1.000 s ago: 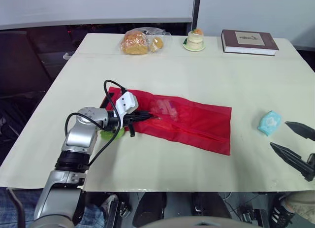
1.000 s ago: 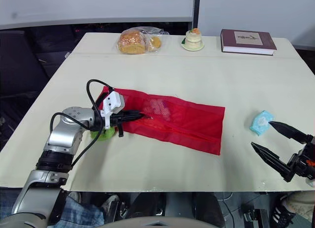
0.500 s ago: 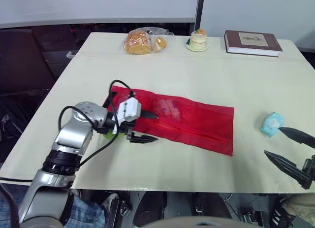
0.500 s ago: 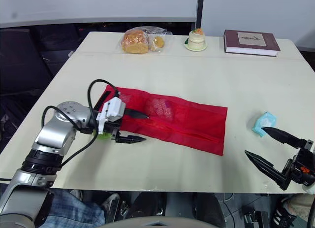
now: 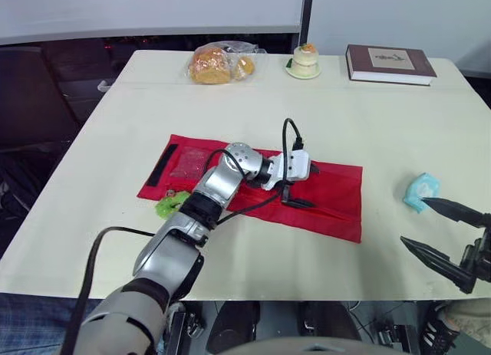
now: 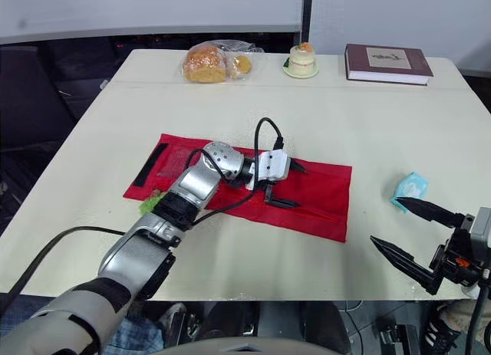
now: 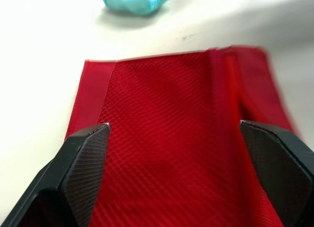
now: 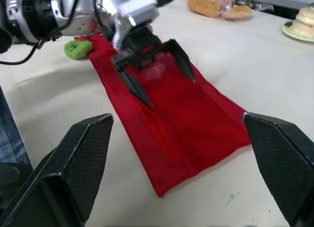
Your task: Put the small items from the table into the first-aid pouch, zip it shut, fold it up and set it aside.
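A red mesh pouch (image 5: 337,194) lies flat in the middle of the table, with small pinkish items showing through its left part. My left gripper (image 5: 305,188) hovers open over the pouch's right-middle, one finger on each side of the zip line, with nothing between them; the left wrist view shows its fingers (image 7: 83,163) spread over red mesh (image 7: 171,138). A green item (image 5: 170,205) lies by the pouch's near left edge. A light blue item (image 5: 420,190) sits on the table at the right. Just in front of it my right gripper (image 5: 433,232) stands open and empty.
At the table's far edge are a bag of bread (image 5: 219,64), a small cake on a plate (image 5: 304,61) and a brown book (image 5: 390,64). The left arm's cable loops above the pouch. Bare tabletop (image 5: 368,133) lies between pouch and far items.
My left gripper has opened and travelled from the pouch's left end to its right-middle. The right gripper has stayed near the blue item.
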You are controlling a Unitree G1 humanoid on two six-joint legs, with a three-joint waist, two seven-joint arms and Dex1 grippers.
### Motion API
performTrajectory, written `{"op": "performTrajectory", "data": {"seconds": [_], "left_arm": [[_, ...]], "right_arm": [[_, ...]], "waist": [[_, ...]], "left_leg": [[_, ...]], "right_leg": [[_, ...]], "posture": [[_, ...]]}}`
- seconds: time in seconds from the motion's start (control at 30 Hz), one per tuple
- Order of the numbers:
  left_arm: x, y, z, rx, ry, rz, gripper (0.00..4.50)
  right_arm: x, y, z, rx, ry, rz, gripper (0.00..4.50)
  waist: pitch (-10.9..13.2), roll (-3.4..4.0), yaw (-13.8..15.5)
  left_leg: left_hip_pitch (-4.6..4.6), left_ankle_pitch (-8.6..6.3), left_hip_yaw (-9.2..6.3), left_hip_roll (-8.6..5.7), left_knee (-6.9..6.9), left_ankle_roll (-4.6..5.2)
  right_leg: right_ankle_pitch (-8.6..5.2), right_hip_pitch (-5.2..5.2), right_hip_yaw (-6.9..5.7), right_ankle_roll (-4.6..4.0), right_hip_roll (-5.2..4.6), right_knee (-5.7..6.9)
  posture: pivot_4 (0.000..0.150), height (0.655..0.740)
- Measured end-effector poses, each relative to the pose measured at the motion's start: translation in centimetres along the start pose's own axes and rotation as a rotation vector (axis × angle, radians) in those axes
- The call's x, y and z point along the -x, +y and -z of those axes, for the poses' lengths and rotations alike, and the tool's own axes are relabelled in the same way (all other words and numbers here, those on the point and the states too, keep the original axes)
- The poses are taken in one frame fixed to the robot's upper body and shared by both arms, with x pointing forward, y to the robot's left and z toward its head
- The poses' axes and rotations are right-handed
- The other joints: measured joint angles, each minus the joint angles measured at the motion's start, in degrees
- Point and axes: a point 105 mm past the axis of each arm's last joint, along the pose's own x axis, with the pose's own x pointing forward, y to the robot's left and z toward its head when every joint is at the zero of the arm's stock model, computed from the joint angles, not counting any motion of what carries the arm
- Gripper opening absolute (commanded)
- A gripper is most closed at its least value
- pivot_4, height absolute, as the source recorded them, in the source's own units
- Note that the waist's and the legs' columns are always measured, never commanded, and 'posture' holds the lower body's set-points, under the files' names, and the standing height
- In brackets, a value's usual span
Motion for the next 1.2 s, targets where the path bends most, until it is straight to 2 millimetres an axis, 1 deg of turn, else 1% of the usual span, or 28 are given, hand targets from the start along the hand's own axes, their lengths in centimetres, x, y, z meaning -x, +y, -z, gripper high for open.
{"op": "performTrajectory", "data": {"seconds": [0.03, 0.17, 0.33, 0.5, 0.6, 0.67, 0.7, 0.77, 0.8, 0.9, 1.07, 1.2], "left_arm": [[-0.3, -0.6, 0.2, -0.005, 0.004, 0.046, 4.46], [-0.4, -1.4, 0.4, -0.020, 0.006, 0.121, 4.46], [-0.6, -1.4, -0.1, -0.043, -0.003, 0.138, 4.46], [-1.4, -0.6, 0.6, -0.043, 0.037, 0.075, 4.46], [-1.8, -0.3, 0.5, -0.046, 0.036, 0.052, 3.71], [-1.9, -0.1, 0.7, -0.042, 0.046, 0.043, 2.88], [-1.9, 0.0, 0.8, -0.040, 0.048, 0.036, 2.30], [-1.9, 0.1, 0.9, -0.037, 0.052, 0.026, 1.54], [-1.9, 0.2, 1.0, -0.032, 0.054, 0.012, 0.99], [-1.6, 1.0, 0.9, -0.015, 0.045, -0.035, 0.21], [-1.1, 1.8, 0.6, 0.008, 0.013, -0.092, 0.21], [-0.7, 2.8, -0.1, 0.028, -0.030, -0.159, 0.21]], "right_arm": [[0.1, 0.3, 0.0, 0.002, 0.007, 0.002, 4.50], [0.4, 0.8, 0.1, 0.000, 0.022, 0.007, 4.50], [0.5, 0.9, 0.3, -0.001, 0.032, 0.012, 4.50], [0.5, 0.8, 0.1, 0.010, 0.026, 0.015, 4.50], [0.4, 0.7, 0.0, 0.018, 0.021, 0.015, 4.50], [0.4, 0.7, -0.1, 0.024, 0.018, 0.014, 4.50], [0.4, 0.7, -0.1, 0.024, 0.018, 0.014, 4.50], [0.4, 0.6, -0.1, 0.025, 0.017, 0.015, 4.50], [0.4, 0.6, 0.0, 0.026, 0.018, 0.018, 4.50], [0.4, 0.4, 0.0, 0.036, 0.023, 0.025, 4.50], [0.6, -1.1, 0.1, 0.056, 0.015, 0.130, 4.50], [1.4, -3.0, 1.1, 0.054, 0.046, 0.265, 4.50]], "waist": [[0.0, 0.00, 0.3], [0.0, 0.00, 0.4], [0.0, 0.00, 0.4], [0.0, 0.00, 0.4], [0.0, 0.00, 0.4], [0.0, 0.00, 0.4], [0.0, 0.00, 0.4], [0.0, 0.00, 0.4], [0.0, 0.00, 0.4], [0.0, 0.00, 0.4], [0.0, -0.01, 0.4], [0.0, -0.01, 0.4]], "left_leg": [[-0.01, 0.00, -0.02, 0.02, 0.00, 0.00], [-0.05, 0.00, -0.02, 0.02, 0.01, 0.00], [-0.05, 0.00, 0.04, -0.02, 0.02, 0.00], [-0.03, 0.00, 0.00, -0.01, 0.02, 0.00], [-0.05, 0.00, -0.02, -0.01, 0.02, 0.00], [-0.04, 0.00, -0.01, -0.01, 0.02, 0.00], [-0.03, 0.00, 0.00, -0.01, 0.02, 0.00], [-0.03, 0.00, 0.01, -0.01, 0.02, 0.00], [-0.02, 0.00, 0.00, 0.00, 0.02, 0.00], [-0.04, 0.00, -0.01, 0.00, 0.02, 0.00], [-0.05, 0.00, -0.01, 0.00, 0.02, 0.00], [-0.07, 0.00, -0.01, 0.00, 0.02, 0.00]], "right_leg": [[0.00, 0.00, -0.03, 0.00, 0.00, 0.00], [-0.02, 0.00, 0.02, 0.02, 0.00, -0.04], [-0.21, 0.02, 0.23, -0.05, 0.00, -0.05], [-0.11, 0.02, 0.21, 0.15, 0.05, -0.03], [-0.10, 0.01, 0.19, 0.18, 0.05, -0.04], [-0.11, 0.02, 0.21, 0.19, 0.05, -0.04], [-0.11, 0.02, 0.23, 0.20, 0.05, -0.03], [-0.12, 0.02, 0.24, 0.20, 0.06, -0.03], [-0.12, 0.02, 0.24, 0.20, 0.07, -0.03], [-0.11, 0.01, 0.23, 0.20, 0.08, -0.03], [-0.09, 0.01, 0.23, 0.17, 0.08, -0.04], [-0.09, 0.01, 0.24, 0.16, 0.07, -0.05]], "posture": [[0.150, 0.7400], [0.150, 0.7400], [0.150, 0.7400], [0.150, 0.7400], [0.150, 0.7400], [0.150, 0.7400], [0.150, 0.7400], [0.150, 0.7400], [0.150, 0.7400], [0.150, 0.7400], [0.150, 0.7400], [0.150, 0.7400]]}}
